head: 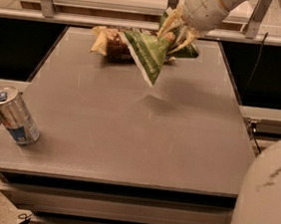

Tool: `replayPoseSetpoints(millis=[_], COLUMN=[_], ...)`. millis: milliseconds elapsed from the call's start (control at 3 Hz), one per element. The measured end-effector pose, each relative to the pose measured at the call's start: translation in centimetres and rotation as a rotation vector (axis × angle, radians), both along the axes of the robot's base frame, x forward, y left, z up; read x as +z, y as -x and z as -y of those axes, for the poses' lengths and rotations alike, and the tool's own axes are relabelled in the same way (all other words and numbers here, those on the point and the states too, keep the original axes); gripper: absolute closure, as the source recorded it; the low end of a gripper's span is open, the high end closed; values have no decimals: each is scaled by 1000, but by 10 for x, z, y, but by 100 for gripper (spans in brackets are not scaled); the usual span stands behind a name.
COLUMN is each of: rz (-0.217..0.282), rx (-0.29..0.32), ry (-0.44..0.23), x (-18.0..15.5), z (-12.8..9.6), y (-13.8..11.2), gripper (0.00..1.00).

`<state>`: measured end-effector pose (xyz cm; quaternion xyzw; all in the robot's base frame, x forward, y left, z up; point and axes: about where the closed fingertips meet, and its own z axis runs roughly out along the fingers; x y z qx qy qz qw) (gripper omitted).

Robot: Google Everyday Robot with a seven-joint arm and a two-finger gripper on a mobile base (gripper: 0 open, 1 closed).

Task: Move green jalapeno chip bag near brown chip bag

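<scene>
Our tool (176,35) sits at the upper centre of the frame, clamped on the top of the green bag (149,55). We see that glossy, crinkled bag hanging above the counter (127,142), pointed corner down, just right of the brown bag (107,43), which lies crumpled at the far edge. The smooth, matte grey counter also carries an upright metal can (13,115) at lower left. Dark gaps flank the counter.
</scene>
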<state>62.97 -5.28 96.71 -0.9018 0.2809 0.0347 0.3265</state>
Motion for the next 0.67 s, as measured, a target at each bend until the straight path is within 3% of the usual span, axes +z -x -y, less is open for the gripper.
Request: replayPoseSetpoints(millis=[667], rz=[21], rx=[-5], ry=[-36], x=[-9], z=[-17], y=[-49], gripper=[100])
